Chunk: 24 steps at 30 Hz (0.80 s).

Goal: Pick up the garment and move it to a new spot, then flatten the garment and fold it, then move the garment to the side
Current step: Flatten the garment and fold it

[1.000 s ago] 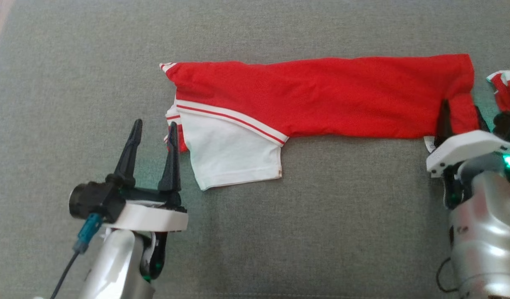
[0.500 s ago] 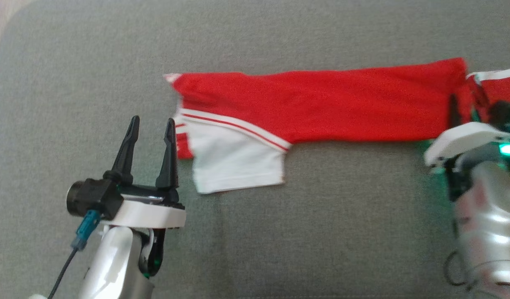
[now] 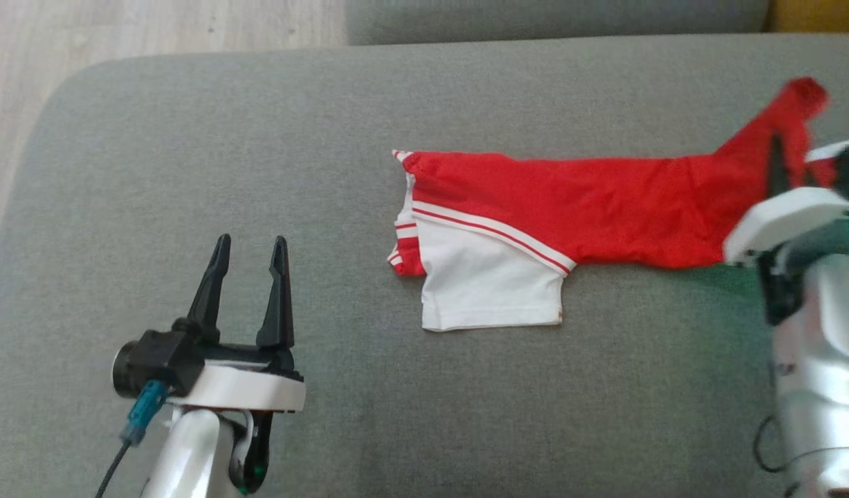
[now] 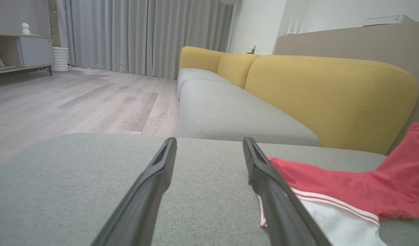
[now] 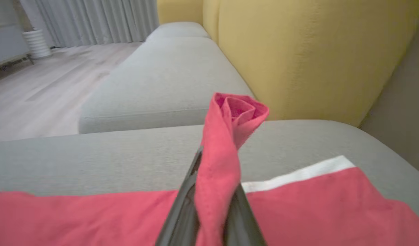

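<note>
At the right edge, the right gripper (image 3: 784, 149) pinches one end of the garment (image 3: 590, 207), raised off the cushion (image 3: 189, 173); the rest lies mid-frame. Lower left, the left gripper (image 3: 251, 240) stands spread, empty.

Two garments (image 3: 590, 200), two grippers (the left gripper (image 3: 251, 242) and the right gripper (image 5: 216, 171), each with two dark fingers), three yellow back cushions (image 4: 332, 95), three grey seat cushions (image 4: 229, 116) and one white ribbed pot (image 4: 60, 58).
</note>
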### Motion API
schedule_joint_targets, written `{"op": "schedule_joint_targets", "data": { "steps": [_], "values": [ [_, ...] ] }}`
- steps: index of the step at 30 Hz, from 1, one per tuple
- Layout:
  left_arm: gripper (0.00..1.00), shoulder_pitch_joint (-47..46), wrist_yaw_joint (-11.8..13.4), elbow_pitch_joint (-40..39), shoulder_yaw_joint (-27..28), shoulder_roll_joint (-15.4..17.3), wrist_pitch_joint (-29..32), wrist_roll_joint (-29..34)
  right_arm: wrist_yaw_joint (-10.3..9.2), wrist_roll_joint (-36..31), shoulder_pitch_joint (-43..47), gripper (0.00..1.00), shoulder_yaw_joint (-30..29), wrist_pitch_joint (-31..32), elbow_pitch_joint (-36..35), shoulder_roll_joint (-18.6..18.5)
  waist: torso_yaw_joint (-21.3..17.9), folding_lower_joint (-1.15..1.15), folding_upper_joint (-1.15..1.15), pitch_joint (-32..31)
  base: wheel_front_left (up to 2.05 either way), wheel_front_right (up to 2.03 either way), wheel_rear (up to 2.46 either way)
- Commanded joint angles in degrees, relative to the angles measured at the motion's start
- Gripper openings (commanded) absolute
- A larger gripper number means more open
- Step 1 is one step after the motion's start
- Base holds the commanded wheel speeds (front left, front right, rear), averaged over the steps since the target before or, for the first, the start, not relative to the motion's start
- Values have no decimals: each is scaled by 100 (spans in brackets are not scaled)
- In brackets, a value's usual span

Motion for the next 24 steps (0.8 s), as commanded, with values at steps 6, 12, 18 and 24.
{"op": "schedule_joint_targets", "data": {
  "steps": [6, 12, 18, 24],
  "values": [
    [100, -81, -45, -181, 247, 7, -29, -120, -5, 589, 5, 0, 1278, 264, -997, 350, 268, 1, 0, -189, 0, 0, 0],
    [100, -122, -55, -182, 143, 3, -29, -153, -5, 1247, 77, 0, 2344, 535, -1435, 411, 485, 1, 0, -153, 0, 0, 0],
    [100, -202, -52, -168, 6, 1, -29, -222, -5, 2018, 14, 0, 3499, 582, -1434, 414, 802, 1, 0, 53, 0, 0, 0],
    [100, -323, -21, -153, -206, 0, -29, -354, -5, 2250, -66, 0, 3715, 383, -826, 415, 1088, 1, 0, 209, 0, 0, 0]
  ]
}}
